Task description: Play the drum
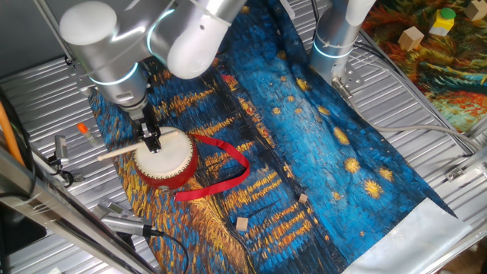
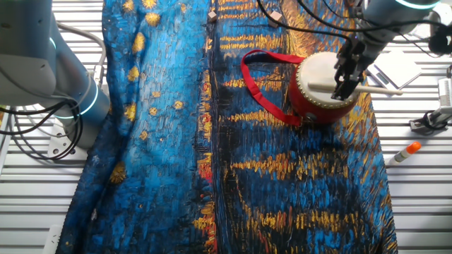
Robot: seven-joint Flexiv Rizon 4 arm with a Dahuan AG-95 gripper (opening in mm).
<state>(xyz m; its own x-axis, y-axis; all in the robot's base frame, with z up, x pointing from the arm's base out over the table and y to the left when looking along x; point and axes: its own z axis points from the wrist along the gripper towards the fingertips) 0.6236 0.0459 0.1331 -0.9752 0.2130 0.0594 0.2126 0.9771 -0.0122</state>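
At rest: tool point(image 1: 152, 141) open around stick point(image 1: 120, 152), tip over drum point(image 1: 167, 158) skin. Next: grip, lift & tap down w/ wrist.

No legible text or markings.

One fixed view looks steeply down on the desk point(image 1: 426, 129) from just behind the arm's big joints, close in. The other fixed view looks down from the opposite side, a little farther off. Both share the painted cloth point(image 1: 319, 152) and the drum point(image 1: 166, 158)
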